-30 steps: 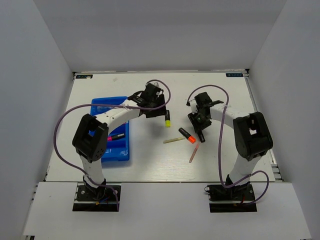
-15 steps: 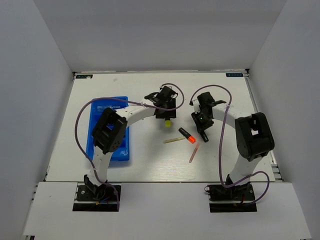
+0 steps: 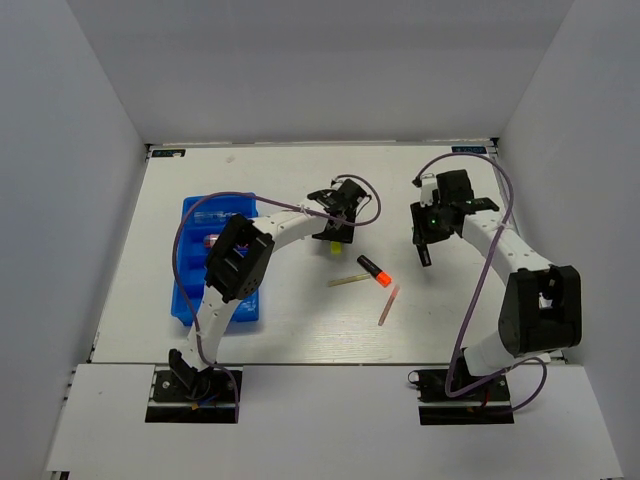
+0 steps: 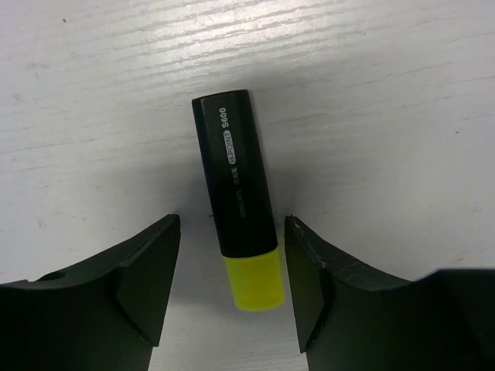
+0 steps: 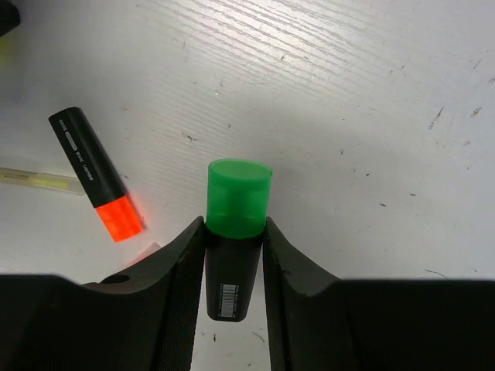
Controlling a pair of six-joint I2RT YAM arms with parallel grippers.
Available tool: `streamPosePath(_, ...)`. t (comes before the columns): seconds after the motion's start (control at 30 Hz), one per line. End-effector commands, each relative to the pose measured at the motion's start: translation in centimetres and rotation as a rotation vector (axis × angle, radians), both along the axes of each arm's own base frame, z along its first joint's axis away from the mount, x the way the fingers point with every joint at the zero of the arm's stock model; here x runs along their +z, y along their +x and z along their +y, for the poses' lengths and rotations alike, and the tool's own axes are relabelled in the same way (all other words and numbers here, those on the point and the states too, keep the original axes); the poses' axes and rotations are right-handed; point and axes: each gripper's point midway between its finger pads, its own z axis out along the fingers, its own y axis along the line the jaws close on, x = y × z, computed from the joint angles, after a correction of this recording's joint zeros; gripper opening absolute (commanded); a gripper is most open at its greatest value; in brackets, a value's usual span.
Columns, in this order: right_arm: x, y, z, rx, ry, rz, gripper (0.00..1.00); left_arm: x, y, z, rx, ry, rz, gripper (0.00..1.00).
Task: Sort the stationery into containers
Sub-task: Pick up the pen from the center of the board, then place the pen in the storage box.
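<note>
Tray: the blue tray point(image 3: 188, 275) lies at the left of the white tabletop point(image 3: 270, 175), partly hidden by the left arm; a pinkish item point(image 3: 211, 240) is seen inside, and the rest cannot be made out.
Yellow highlighter point(image 4: 236, 232): laid flat right of the tray, between the parted fingers of the left pincer point(image 4: 232, 224), untouched.
Green highlighter point(image 5: 238, 197): clamped in the right pincer point(image 5: 234, 232), well right of the tray.
Change: since a second ago the left pincer has been brought over the yellow highlighter; the right pincer has been swung rightward, away from the orange highlighter point(image 3: 373, 271).
Writing: "S600" is read on the yellow highlighter; a barcode is seen on the green one.
</note>
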Motion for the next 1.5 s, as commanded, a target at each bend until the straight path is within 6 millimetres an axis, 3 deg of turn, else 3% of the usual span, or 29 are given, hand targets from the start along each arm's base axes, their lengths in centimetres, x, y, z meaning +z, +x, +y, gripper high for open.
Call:
streamPosePath(0.0, 0.6, -0.5, 0.4, 0.001, 0.060, 0.010, 0.00, 1.9, 0.4, 1.0, 0.000, 0.052, -0.056, 0.66)
streamPosePath(0.13, 2.0, -0.4, 0.2, -0.007, 0.095, -0.021, 0.00, 1.2, 0.5, 1.1, 0.005, 0.078, -0.039, 0.59)
streamPosePath(0.3, 3.5, -0.6, -0.1, -0.024, 0.140, -0.057, 0.00, -0.2, 0.0, 0.9, 0.011, 0.072, 0.002, 0.26)
streamPosePath(0.47, 4.5, -0.7, -0.3, -0.029, 0.182, -0.078, 0.00, -0.8, -1.0, 1.6, -0.002, 0.088, 0.037, 0.01)
streamPosePath(0.53, 4.6, -0.9, -0.3, -0.018, 0.196, -0.074, 0.00, 1.2, -0.9, 1.8, -0.037, 0.076, 0.004, 0.00)
streamPosePath(0.57, 4.6, -1.0, -0.1, -0.010, 0.201, -0.072, 0.00, 3.2, -0.7, 1.9, -0.071, 0.070, -0.030, 0.00)
streamPosePath(0.63, 4.8, -1.1, 0.1, 0.006, 0.214, -0.079, 0.00, 4.7, -1.0, 2.4, -0.116, 0.079, -0.045, 0.00)
streamPosePath(0.67, 4.9, -1.1, 0.2, 0.014, 0.221, -0.082, 0.00, 8.0, -1.0, 2.9, -0.172, 0.080, -0.100, 0.00)
streamPosePath(0.73, 4.9, -1.3, 0.5, 0.027, 0.235, -0.080, 0.00, 9.5, -1.9, 3.7, -0.221, 0.083, -0.098, 0.00)
streamPosePath(0.77, 5.0, -1.3, 0.5, 0.030, 0.238, -0.084, 0.00, 13.3, -2.2, 4.5, -0.287, 0.076, -0.163, 0.00)
streamPosePath(0.83, 5.2, -1.3, 0.6, 0.032, 0.247, -0.088, 0.00, 13.1, -3.8, 6.0, -0.374, 0.095, -0.134, 0.00)
streamPosePath(0.87, 5.2, -1.4, 0.6, 0.034, 0.248, -0.086, 0.00, 16.7, -4.7, 7.0, -0.414, 0.080, -0.203, 0.00)
streamPosePath(0.9, 5.3, -1.4, 0.7, 0.038, 0.250, -0.090, 0.00, 15.1, -5.9, 8.7, -0.435, 0.124, -0.166, 0.00)
streamPosePath(0.93, 5.3, -1.4, 0.8, 0.040, 0.254, -0.088, 0.00, 16.8, -6.4, 9.7, -0.465, 0.114, -0.199, 0.00)
streamPosePath(0.97, 5.4, -1.4, 0.8, 0.040, 0.256, -0.090, 0.00, 17.2, -6.6, 10.9, -0.471, 0.122, -0.202, 0.00)
streamPosePath(1.0, 5.3, -1.5, 0.8, 0.040, 0.260, -0.086, 0.00, 17.6, -8.4, 12.8, -0.519, 0.140, -0.220, 0.00)
streamPosePath(1.07, 5.3, -1.5, 0.8, 0.040, 0.262, -0.084, 0.00, 16.5, -9.3, 15.2, -0.537, 0.141, -0.196, 0.00)
streamPosePath(1.1, 5.2, -1.6, 1.0, 0.042, 0.267, -0.078, 0.00, 18.4, -9.8, 16.6, -0.585, 0.147, -0.269, 0.00)
streamPosePath(1.13, 5.3, -1.5, 1.0, 0.041, 0.269, -0.080, 0.00, 16.2, -11.0, 17.6, -0.611, 0.158, -0.224, 0.00)
streamPosePath(1.17, 5.4, -1.5, 1.0, 0.044, 0.271, -0.082, 0.00, 16.7, -11.4, 19.5, -0.620, 0.182, -0.262, 0.00)
streamPosePath(1.2, 5.3, -1.6, 1.1, 0.045, 0.271, -0.079, 0.00, 17.5, -11.2, 20.0, -0.614, 0.184, -0.293, 0.00)
streamPosePath(1.23, 5.3, -1.6, 1.1, 0.042, 0.273, -0.077, 0.00, 15.6, -11.6, 21.3, -0.597, 0.200, -0.255, 0.00)
streamPosePath(1.27, 5.3, -1.6, 1.1, 0.040, 0.273, -0.077, 0.00, 15.9, -11.9, 21.5, -0.610, 0.205, -0.277, 0.00)
streamPosePath(1.3, 5.3, -1.7, 1.3, 0.049, 0.279, -0.075, 0.00, 15.7, -11.6, 23.2, -0.575, 0.217, -0.272, 0.00)
streamPosePath(1.47, 5.3, -1.8, 1.5, 0.049, 0.297, -0.064, 0.00, 13.5, -12.4, 25.1, -0.624, 0.090, -0.208, 0.00)
